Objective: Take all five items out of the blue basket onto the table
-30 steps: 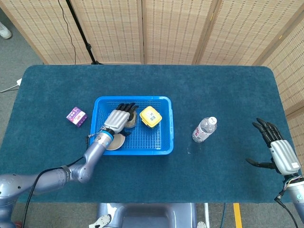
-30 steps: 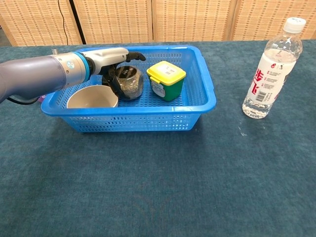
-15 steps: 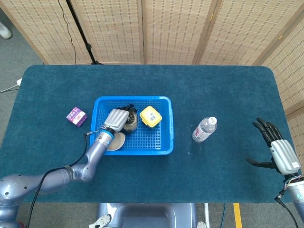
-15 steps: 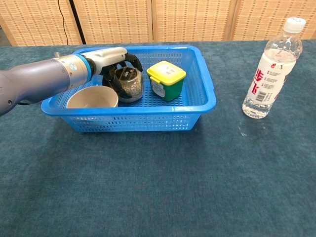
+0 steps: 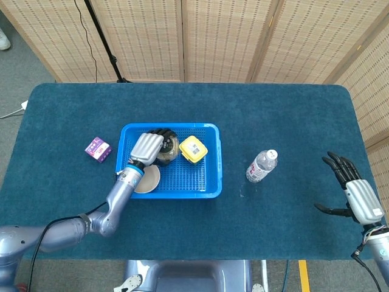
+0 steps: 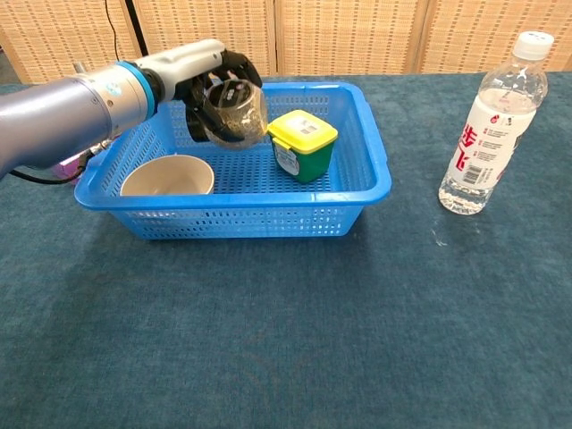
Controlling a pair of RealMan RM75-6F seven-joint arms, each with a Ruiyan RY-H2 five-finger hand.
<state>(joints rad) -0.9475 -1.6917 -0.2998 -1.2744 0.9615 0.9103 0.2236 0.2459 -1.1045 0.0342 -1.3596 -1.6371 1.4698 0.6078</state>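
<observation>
My left hand grips a clear round jar with dark contents and holds it tilted, lifted above the floor of the blue basket. In the basket remain a beige bowl at the left and a green box with a yellow lid at the right. A water bottle and a small purple box stand on the table outside the basket. My right hand hovers open at the far right edge.
The basket sits left of centre on a dark blue table cloth. Folding wicker screens stand behind the table. A black stand pole rises at the back left.
My left hand closed around the jar and raised it off the basket floor, tilting it. The right hand stayed where it was.
</observation>
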